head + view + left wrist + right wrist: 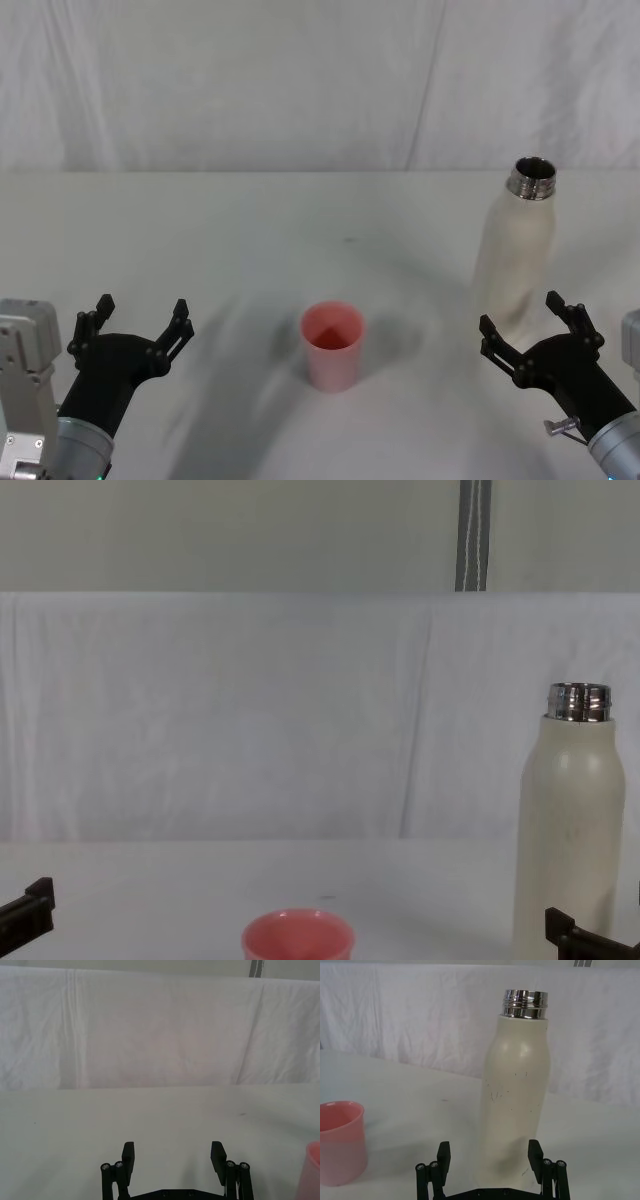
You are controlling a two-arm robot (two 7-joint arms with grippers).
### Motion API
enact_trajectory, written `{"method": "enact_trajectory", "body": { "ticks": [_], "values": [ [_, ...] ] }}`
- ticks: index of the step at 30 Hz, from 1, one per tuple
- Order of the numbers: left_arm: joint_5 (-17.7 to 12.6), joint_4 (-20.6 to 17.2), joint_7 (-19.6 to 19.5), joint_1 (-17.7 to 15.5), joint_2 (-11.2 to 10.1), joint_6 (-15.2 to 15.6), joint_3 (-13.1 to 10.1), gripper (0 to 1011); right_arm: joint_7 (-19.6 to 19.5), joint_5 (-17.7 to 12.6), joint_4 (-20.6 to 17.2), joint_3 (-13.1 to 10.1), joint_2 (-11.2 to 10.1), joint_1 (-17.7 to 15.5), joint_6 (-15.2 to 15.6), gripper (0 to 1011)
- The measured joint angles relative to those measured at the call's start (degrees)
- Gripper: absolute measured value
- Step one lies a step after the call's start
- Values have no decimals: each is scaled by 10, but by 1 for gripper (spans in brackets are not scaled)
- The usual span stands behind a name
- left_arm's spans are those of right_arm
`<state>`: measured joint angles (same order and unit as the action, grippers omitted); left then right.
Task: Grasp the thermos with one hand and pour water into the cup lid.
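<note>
**Both grippers spread, nothing held; thermos upright on the right, cup lid centre**

Right gripper [532, 325]: fingers spread wide, pinching nothing. It sits low at the near right, just short of the thermos [518, 252]. In the right wrist view the two fingertips [443, 1153] frame the bottle's lower body, but the bottle stands beyond them, with no contact visible. In the chest view this gripper is cut off at the lower right corner, with just a black tip showing beside the bottle's base.

Left gripper [137, 322]: fingers also spread, empty, low at the near left, well apart from the cup lid [333, 346]. The chest view catches only one tip at the lower left edge.

Thermos: tall, cream-white, rounded shoulders, shiny threaded steel neck, no cap on. Upright on the white table [250, 230], right side. Small dark scuffs show on the body in the right wrist view. The mouth looks dark from above; cannot tell what is inside.

Cup lid: small, pink, round, smooth rim, pink inside, standing upright and mouth up near table centre, to the left of the thermos and apart from it. No liquid is discernible in it. Its lower part is cut off in the chest view, and the left wrist view shows only a sliver at the frame edge.

White cloth backdrop [250, 710] hangs behind the table.
</note>
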<state>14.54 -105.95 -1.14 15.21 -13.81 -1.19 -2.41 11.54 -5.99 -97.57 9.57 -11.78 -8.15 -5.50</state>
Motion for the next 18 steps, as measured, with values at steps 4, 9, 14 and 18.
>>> {"method": "enact_trajectory", "body": {
  "ticks": [4,9,14,18],
  "values": [
    [0,0,0,0,0,0,0,1001,0,0,0,0,0,0,0,1001],
    [0,0,0,0,0,0,0,1001,0,0,0,0,0,0,0,1001],
    [0,0,0,0,0,0,0,1001,0,0,0,0,0,0,0,1001],
    [0,0,0,0,0,0,0,1001,0,0,0,0,0,0,0,1001]
  ]
}}
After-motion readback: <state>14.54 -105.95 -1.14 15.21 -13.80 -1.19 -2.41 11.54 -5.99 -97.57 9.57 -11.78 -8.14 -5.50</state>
